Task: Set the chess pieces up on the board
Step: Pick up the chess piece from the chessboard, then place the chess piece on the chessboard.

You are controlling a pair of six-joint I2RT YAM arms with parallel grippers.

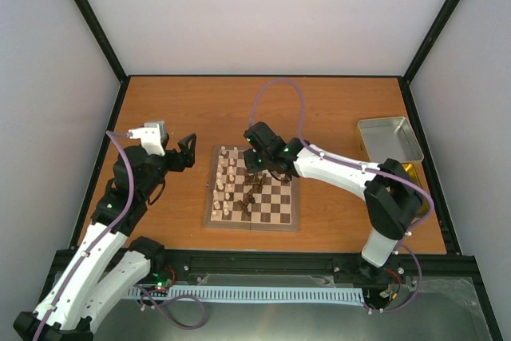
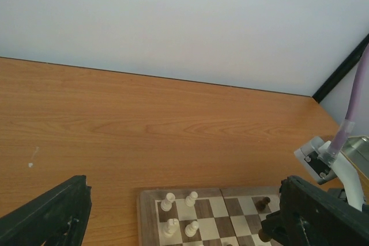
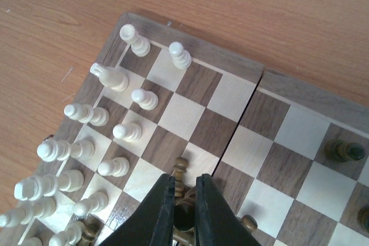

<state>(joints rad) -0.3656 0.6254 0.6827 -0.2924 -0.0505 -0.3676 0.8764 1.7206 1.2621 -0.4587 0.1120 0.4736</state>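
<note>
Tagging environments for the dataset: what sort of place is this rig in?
Probably a lab test cell, not a home: plain white walls on a black frame enclose a bare wooden table with a mounting rail along its near edge.

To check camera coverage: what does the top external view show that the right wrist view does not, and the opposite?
Only top external: the metal tray on the right, and the left arm beside the board. Only right wrist: the right fingers closed on a dark chess piece. Both: the board and the cream-white pieces along one side.
</note>
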